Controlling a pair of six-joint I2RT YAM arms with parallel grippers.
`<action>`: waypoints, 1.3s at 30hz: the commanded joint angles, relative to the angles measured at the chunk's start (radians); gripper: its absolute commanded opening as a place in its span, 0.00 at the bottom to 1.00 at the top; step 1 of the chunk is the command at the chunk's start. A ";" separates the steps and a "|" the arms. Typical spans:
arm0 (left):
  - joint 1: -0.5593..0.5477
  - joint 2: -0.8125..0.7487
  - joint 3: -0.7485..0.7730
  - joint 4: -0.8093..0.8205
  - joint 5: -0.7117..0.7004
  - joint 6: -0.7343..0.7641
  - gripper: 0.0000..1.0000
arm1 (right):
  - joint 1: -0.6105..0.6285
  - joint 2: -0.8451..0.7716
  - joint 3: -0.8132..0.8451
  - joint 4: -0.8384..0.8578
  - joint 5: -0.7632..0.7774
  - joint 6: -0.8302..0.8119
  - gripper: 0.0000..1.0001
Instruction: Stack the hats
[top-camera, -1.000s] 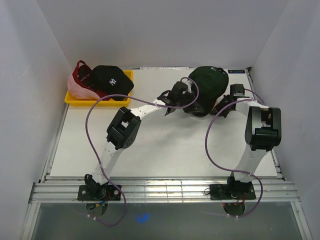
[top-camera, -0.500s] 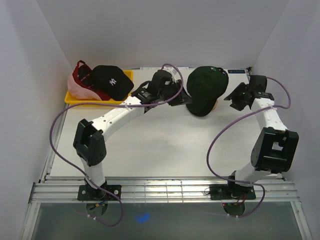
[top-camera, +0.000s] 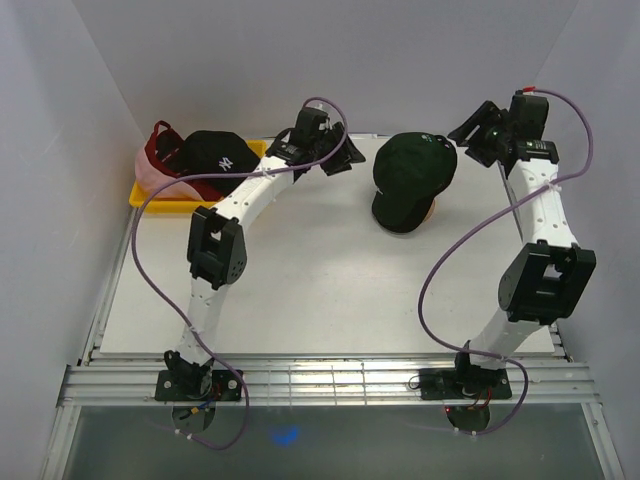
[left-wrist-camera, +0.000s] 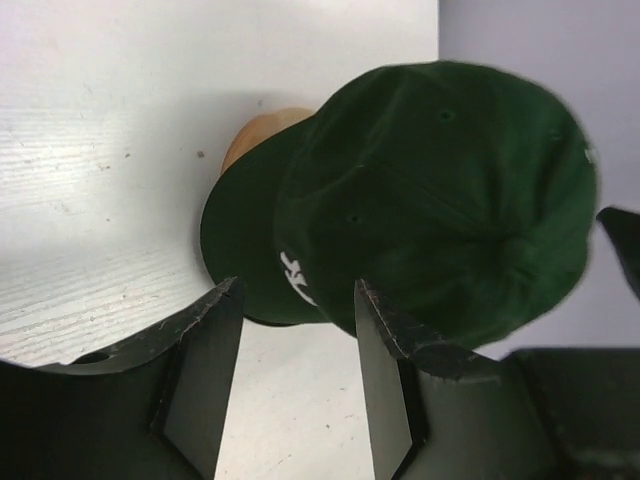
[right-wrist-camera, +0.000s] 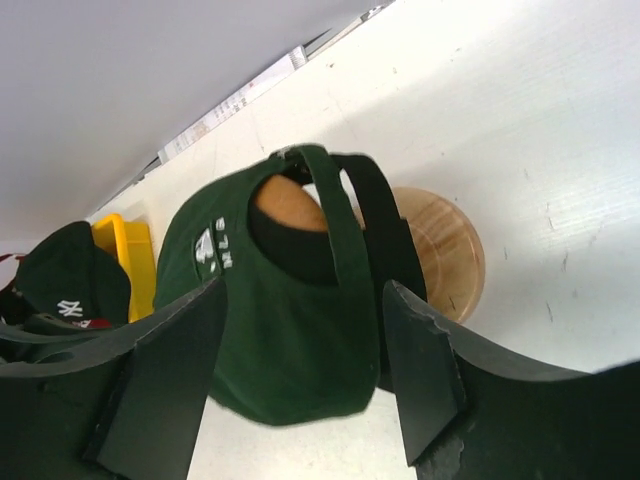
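A dark green hat (top-camera: 412, 172) sits over the wooden stand (top-camera: 429, 211) at the back right of the table, brim toward the front. My left gripper (top-camera: 337, 160) hovers open just left of it, nothing between its fingers. In the left wrist view the green hat (left-wrist-camera: 440, 200) lies beyond the open gripper (left-wrist-camera: 297, 290). My right gripper (top-camera: 470, 130) is raised behind and right of the hat, open and empty. The right wrist view shows the hat's back strap (right-wrist-camera: 335, 230) beyond the open gripper (right-wrist-camera: 305, 290). A black hat (top-camera: 222, 160) with a white logo, a dark red hat (top-camera: 160, 138) and a pink hat (top-camera: 150, 178) lie together.
The three other hats rest in a yellow tray (top-camera: 257, 150) at the back left corner. White walls close in the table on the left, back and right. The stand's round wooden base (right-wrist-camera: 445, 250) shows under the green hat.
Both grippers have opened and drawn away from the green hat, the left one toward the back left, the right one up toward the back right corner. The hat stays on the stand.
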 joint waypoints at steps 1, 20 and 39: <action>-0.016 0.015 0.087 -0.029 0.069 0.005 0.59 | 0.013 0.106 0.106 -0.025 0.023 -0.038 0.70; -0.102 0.015 -0.020 0.078 0.046 0.020 0.53 | 0.030 0.327 0.253 -0.125 0.126 -0.040 0.24; -0.194 -0.112 -0.224 0.100 -0.040 0.046 0.40 | 0.031 0.281 0.213 -0.101 0.115 -0.063 0.52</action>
